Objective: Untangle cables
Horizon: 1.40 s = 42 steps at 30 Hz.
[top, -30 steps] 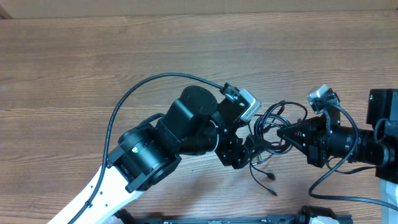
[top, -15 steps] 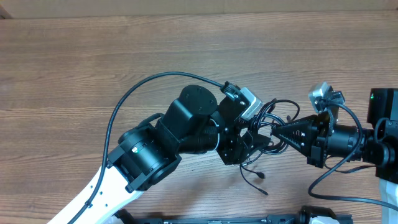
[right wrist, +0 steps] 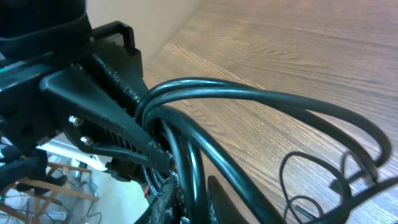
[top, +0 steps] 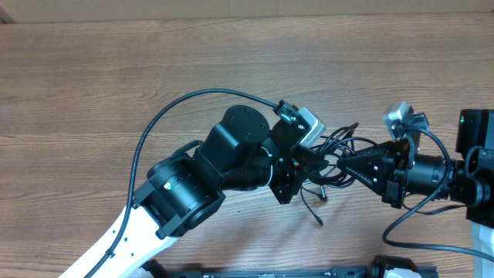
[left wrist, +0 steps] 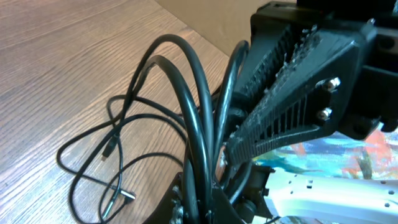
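The cables [top: 333, 148] are a bunch of thin black cords hanging between my two grippers above the middle of the table. Loose ends [top: 315, 207] dangle above the wood. My left gripper [top: 307, 166] is shut on the cables from the left; the left wrist view shows looped strands [left wrist: 186, 93] rising from between its jaws [left wrist: 202, 200]. My right gripper [top: 349, 165] faces it from the right, almost touching. Cable strands [right wrist: 249, 99] run between its fingers [right wrist: 194, 199], which stand close around them. A silver-tipped plug [left wrist: 127, 195] hangs above the table.
The wooden table [top: 93, 85] stretches left and back. The left arm's thick black cable [top: 166, 116] arcs over it. The left arm's body [top: 193, 185] fills the lower middle. The right arm and its camera [top: 401, 120] sit at the right edge.
My left gripper has closed on the cables. The bunch has drawn tighter between the grippers, and the trailing ends have shifted up and left. The right gripper has edged slightly left.
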### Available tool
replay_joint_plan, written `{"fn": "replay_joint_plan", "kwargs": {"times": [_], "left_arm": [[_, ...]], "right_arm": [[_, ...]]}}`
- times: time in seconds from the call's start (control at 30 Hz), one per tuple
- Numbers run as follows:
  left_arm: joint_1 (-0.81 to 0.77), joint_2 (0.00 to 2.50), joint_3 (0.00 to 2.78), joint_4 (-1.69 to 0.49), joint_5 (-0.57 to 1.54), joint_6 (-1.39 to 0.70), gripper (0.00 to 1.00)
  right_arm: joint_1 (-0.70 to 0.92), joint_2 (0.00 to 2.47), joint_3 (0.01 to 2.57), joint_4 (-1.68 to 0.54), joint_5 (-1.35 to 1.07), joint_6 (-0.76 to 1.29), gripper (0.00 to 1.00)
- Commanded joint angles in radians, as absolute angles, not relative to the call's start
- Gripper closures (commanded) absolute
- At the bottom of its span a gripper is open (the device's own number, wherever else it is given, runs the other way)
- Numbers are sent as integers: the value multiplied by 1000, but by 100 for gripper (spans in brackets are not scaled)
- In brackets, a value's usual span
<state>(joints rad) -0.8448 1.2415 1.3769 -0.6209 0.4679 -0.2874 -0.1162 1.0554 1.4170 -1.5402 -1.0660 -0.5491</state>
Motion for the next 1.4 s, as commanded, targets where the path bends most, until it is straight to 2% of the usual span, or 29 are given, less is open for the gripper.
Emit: {"fn": "replay_joint_plan", "kwargs": {"times": [0.0, 0.03, 0.07, 0.2, 0.4, 0.47, 0.5, 0.53, 0.57, 0.6, 0.73, 0.77, 0.87, 0.93, 0.97, 1.03, 1.13, 1.27, 1.37], "left_arm": [[-849, 1241, 1377, -607, 466, -267, 96], [-849, 1241, 1377, -603, 446, -266, 96], [-849, 1241, 1377, -600, 420, -267, 96], [-849, 1241, 1377, -582, 384, -266, 96], [-850, 1240, 1377, -447, 385, -271, 96], [-850, 1240, 1377, -419, 399, -270, 96], [-851, 1240, 1377, -414, 411, -270, 96], [-851, 1241, 1377, -418, 435, -270, 96], [-851, 1241, 1377, -414, 439, -270, 96], [-851, 1241, 1377, -413, 439, -270, 96], [-851, 1241, 1377, -406, 439, -270, 96], [-851, 1241, 1377, -405, 439, -270, 96], [-851, 1241, 1377, -397, 439, -270, 96], [-851, 1241, 1377, -399, 438, -270, 69], [-850, 1241, 1377, -400, 438, -270, 42], [-850, 1241, 1377, -408, 432, -270, 8], [-849, 1240, 1377, -432, 383, -336, 3], [-849, 1241, 1377, -530, 213, -600, 0], [-849, 1242, 1377, -550, 184, -612, 0]], "right_arm": [[-112, 1044, 1422, -1552, -1012, -546, 20], [-112, 1044, 1422, -1567, -1003, -547, 8], [-112, 1044, 1421, -1578, -1003, -546, 0], [-112, 1044, 1422, -1576, -975, -464, 0], [-112, 1044, 1421, -1498, -928, -64, 0], [-112, 1044, 1422, -1462, -929, 1, 6], [-112, 1044, 1422, -1444, -934, 11, 16], [-112, 1044, 1422, -1400, -947, 38, 45], [-112, 1044, 1421, -1384, -947, 57, 51], [-112, 1044, 1422, -1364, -945, 78, 66], [-112, 1044, 1422, -1353, -942, 82, 93], [-112, 1044, 1422, -1350, -941, 82, 96], [-112, 1044, 1422, -1337, -913, 82, 96], [-112, 1044, 1422, -1332, -857, 83, 96], [-112, 1044, 1422, -1331, -829, 83, 96], [-113, 1044, 1421, -1304, -785, 97, 96], [-112, 1043, 1422, -1215, -683, 212, 96], [-112, 1043, 1422, -1122, -640, 270, 96], [-112, 1043, 1422, -1123, -641, 269, 96]]}}
